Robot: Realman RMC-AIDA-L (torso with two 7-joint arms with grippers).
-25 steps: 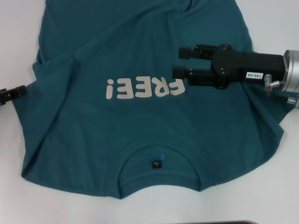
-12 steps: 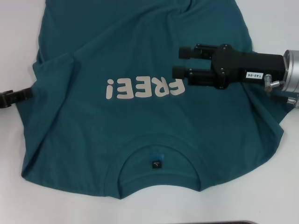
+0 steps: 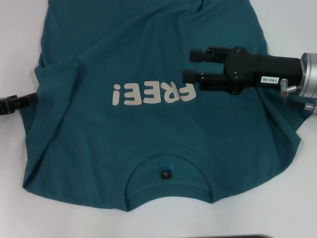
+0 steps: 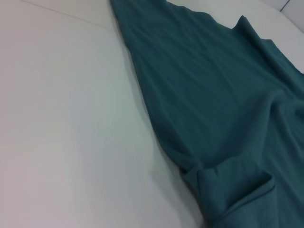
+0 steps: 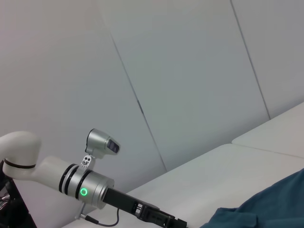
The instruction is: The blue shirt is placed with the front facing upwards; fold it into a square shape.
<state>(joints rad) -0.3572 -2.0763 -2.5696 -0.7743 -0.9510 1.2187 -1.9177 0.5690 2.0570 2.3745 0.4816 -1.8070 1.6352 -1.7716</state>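
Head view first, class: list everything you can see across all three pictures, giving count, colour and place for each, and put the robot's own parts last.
blue shirt: one, dark teal-blue, spread front up on the table, collar nearest the robot.
"FREE!" lettering: one print, pale cream, across the chest.
neck label: one, small, black, inside the collar.
table: one, white, under the shirt.
wall: pale grey panels, behind the table in the right wrist view.
left gripper: one, black, at the shirt's left edge by the sleeve.
right gripper: one, black, open, above the chest on the right side, beside the lettering.
left arm: one, white and silver, green ring light, seen in the right wrist view.
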